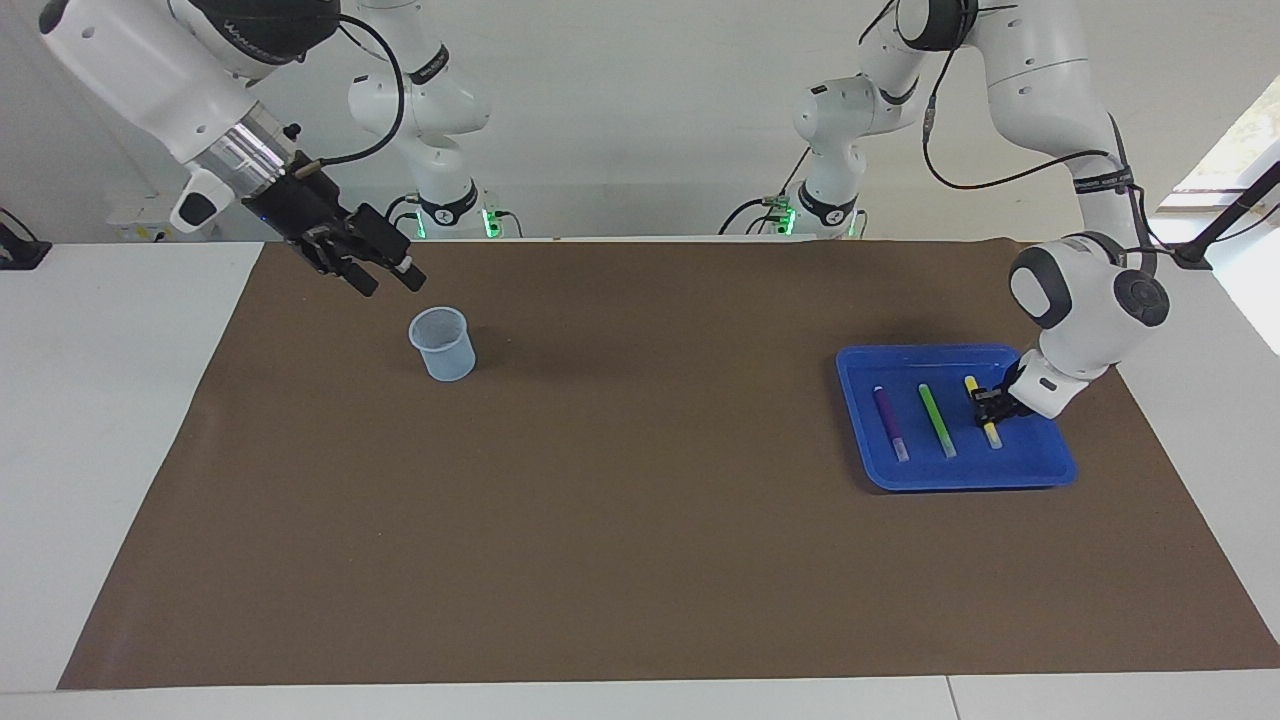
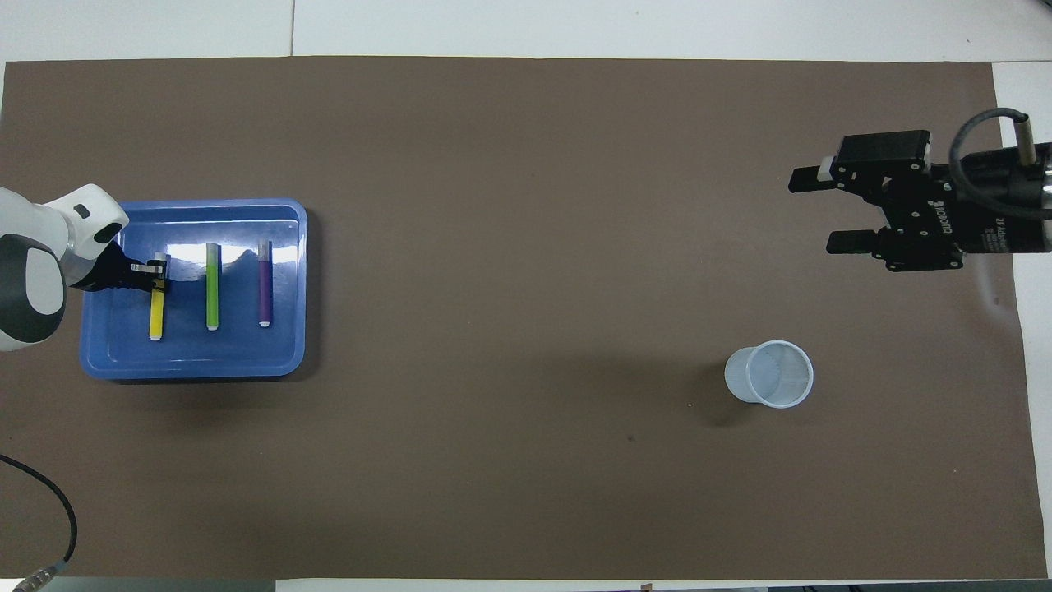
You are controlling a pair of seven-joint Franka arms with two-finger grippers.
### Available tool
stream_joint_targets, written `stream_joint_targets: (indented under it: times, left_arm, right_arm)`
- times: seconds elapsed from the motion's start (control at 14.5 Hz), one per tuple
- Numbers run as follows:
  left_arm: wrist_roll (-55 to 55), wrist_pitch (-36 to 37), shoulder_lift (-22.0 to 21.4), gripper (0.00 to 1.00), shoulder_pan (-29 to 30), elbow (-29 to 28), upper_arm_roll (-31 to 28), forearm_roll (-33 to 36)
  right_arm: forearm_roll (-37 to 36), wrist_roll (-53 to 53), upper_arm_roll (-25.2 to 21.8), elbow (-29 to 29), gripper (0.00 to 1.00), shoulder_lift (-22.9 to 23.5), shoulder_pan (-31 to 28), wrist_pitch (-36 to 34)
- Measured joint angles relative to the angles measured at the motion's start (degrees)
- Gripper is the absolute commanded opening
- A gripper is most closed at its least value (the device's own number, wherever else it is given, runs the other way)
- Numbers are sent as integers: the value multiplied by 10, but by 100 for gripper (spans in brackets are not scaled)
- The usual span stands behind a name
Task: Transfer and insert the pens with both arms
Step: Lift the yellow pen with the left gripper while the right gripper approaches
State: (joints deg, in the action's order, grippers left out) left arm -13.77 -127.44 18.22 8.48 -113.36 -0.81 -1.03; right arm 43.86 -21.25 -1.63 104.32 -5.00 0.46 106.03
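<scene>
I work across the facing view from its far side. My right tool [image 1: 383,278] hangs in the air beside the cup [image 1: 441,343], above the brown mat [image 1: 640,560] over the tabletop's half away from the robots, at the right arm's end. Its fingers are spread wide and empty, which I judge is a ready pose for taking a pen and dropping it into the cup.

Toward the left arm's end sits the blue tray [image 1: 955,478], holding all three pens side by side, so each can be picked singly. The purple pen [image 1: 889,421] and green pen [image 1: 936,419] lie untouched. My left tool [image 1: 988,404] is down in the tray, clamped across the yellow pen [image 1: 979,410] near its middle, gripping it low against the tray floor. I judge the lift comes next; nothing is in the cup yet.
</scene>
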Motion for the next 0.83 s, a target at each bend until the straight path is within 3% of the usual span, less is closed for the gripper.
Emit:
stream_joint_targets:
  times: [0.14, 0.35, 0.62, 0.83]
  left_arm:
    - [1, 8, 0, 0, -1, 7, 1, 0]
    - [33, 110, -2, 0, -8, 70, 3, -1]
    - [230, 264, -21, 0, -45, 183, 9, -55]
    - [388, 335, -47, 0, -85, 218, 11, -124]
  right_arm:
    - [65, -6, 1, 37, 100, -17, 13, 57]
    - [106, -44, 2, 64, 100, -28, 54, 140]
    - [159, -87, 3, 73, 100, -26, 82, 182]
    - [167, -87, 1, 75, 100, -18, 83, 189]
